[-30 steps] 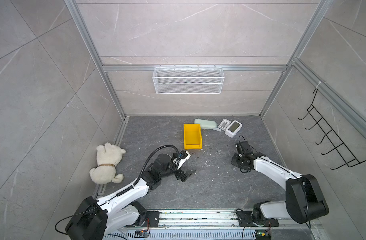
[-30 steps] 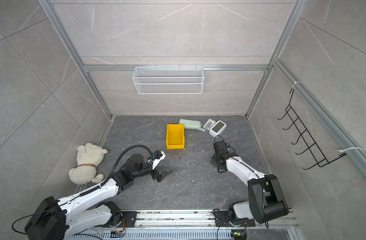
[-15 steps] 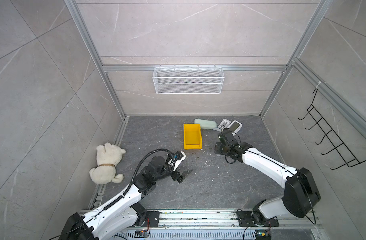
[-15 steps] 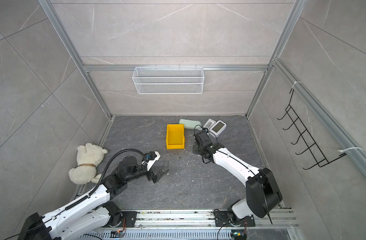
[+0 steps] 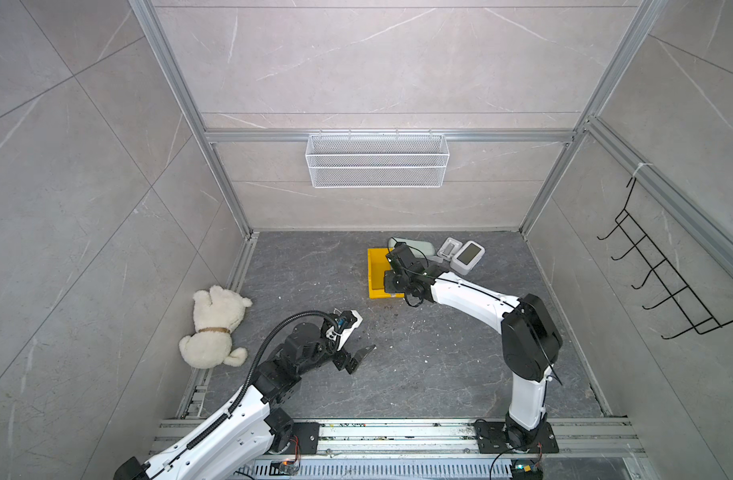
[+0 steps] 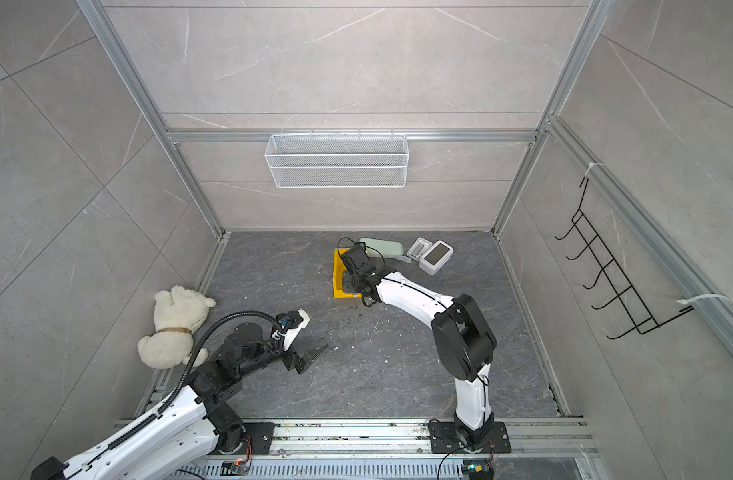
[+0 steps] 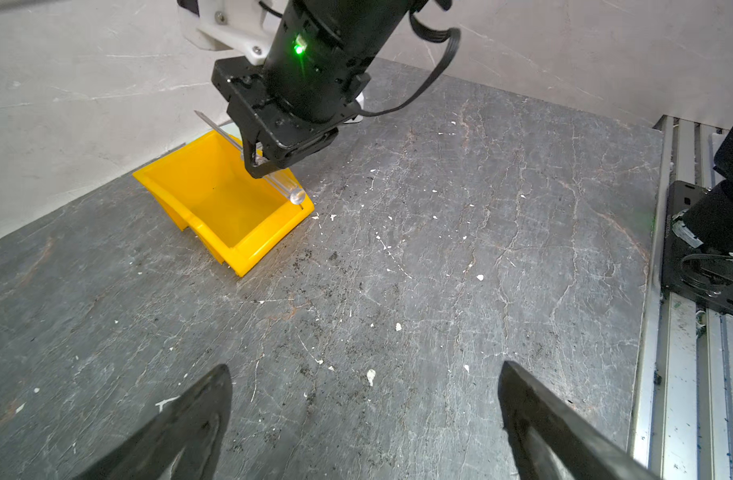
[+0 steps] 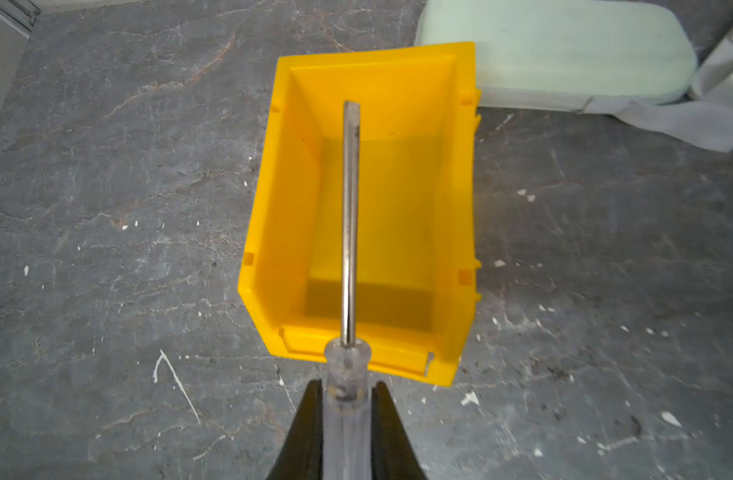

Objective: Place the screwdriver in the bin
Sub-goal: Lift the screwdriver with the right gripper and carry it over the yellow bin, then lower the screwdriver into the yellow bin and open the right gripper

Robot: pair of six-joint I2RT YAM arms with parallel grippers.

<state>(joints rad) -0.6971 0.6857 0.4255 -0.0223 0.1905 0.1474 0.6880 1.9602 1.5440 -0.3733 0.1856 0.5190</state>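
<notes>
**Holding the screwdriver [image 8: 350, 232] over the bin [image 8: 265, 232]**

The right arm [image 5: 472, 297] rises from its base on the front rail, bends at the elbow and stretches toward the back wall, so its wrist sits above the yellow bin in both top views. The right gripper [image 8: 346, 390] points downward and is clamped on the clear handle of the screwdriver. The metal shaft runs out past the fingers [image 8: 306, 419], lengthwise over the bin's open top, with its tip toward the taller rear wall. In the left wrist view the tool slopes in the air, with the handle end over the low front wall. It is held above the bin, not lying inside it.

The left arm [image 5: 231, 419] lies low and forward across the floor, well apart from the bin. The left gripper [image 7: 364, 365] has its jaws spread wide with nothing between them, just above the stone surface.

Counted:
- two arms
- one screwdriver
- one bin, with nothing in it
- one plush bear [image 5: 215, 328] by the left wall
- one white mesh basket [image 5: 377, 160] on the back wall
- one black hook rack [image 5: 663, 286] on the right wall
- one pale green case [image 8: 564, 54] just behind the bin
- two small white devices [image 5: 466, 256] beside that case
</notes>
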